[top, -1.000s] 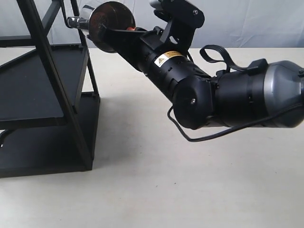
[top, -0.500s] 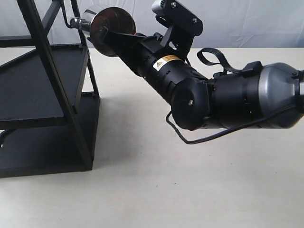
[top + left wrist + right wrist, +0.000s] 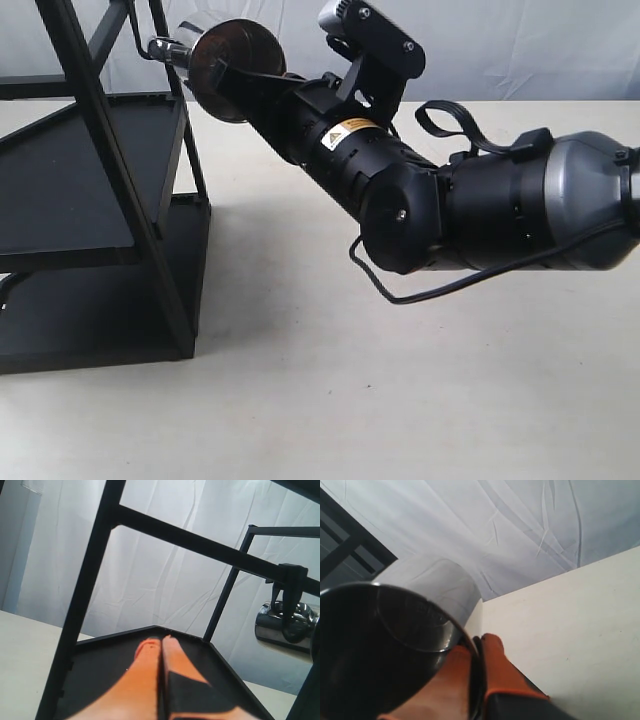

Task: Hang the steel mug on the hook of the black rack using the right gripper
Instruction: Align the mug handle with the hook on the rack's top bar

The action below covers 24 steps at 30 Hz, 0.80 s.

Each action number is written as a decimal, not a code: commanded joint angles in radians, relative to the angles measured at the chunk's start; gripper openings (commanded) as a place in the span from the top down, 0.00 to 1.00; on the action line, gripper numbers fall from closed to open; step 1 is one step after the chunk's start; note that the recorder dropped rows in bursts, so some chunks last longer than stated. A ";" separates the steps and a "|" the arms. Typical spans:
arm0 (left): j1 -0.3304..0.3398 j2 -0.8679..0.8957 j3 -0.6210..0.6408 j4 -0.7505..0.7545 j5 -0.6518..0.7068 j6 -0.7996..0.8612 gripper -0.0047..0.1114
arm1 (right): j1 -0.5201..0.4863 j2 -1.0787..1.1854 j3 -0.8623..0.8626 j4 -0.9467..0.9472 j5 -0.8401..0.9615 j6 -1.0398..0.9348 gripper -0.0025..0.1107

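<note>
The steel mug (image 3: 228, 68) is held high beside the black rack (image 3: 95, 190), mouth facing the camera. My right gripper (image 3: 262, 72) is shut on its rim, one orange finger inside the mug (image 3: 395, 630) and one outside, pinching the wall at the right gripper (image 3: 477, 642). The looped handle (image 3: 165, 48) points at the rack's top and meets the thin hook (image 3: 137, 32). In the left wrist view the hook (image 3: 289, 600) crosses the handle loop of the mug (image 3: 285, 624). My left gripper (image 3: 161, 642) is shut and empty above a black shelf (image 3: 100, 665).
The rack's slanted bar (image 3: 110, 170) and flat shelves (image 3: 70, 200) fill the left side. The right arm's bulky elbow (image 3: 480, 215) and loose cable (image 3: 400, 292) hang over the pale table (image 3: 400, 400). A white cloth backdrop stands behind.
The right arm has moved slightly down, lowering the mug a little beside the rack. In the last half second it hardly moves.
</note>
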<state>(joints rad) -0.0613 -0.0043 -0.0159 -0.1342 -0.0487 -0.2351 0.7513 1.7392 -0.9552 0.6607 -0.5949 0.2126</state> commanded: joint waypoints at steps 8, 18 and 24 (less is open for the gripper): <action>-0.002 0.004 -0.002 0.004 -0.001 0.000 0.96 | 0.007 0.011 0.012 -0.023 0.099 -0.035 0.99; -0.002 0.004 -0.002 0.004 -0.001 0.000 0.96 | 0.007 0.011 0.012 -0.032 0.129 -0.035 0.99; -0.002 0.004 -0.002 0.004 -0.001 0.000 0.96 | 0.007 0.011 0.012 -0.053 0.153 -0.034 0.98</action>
<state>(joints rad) -0.0613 -0.0043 -0.0159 -0.1342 -0.0487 -0.2351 0.7513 1.7392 -0.9552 0.6563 -0.5589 0.2229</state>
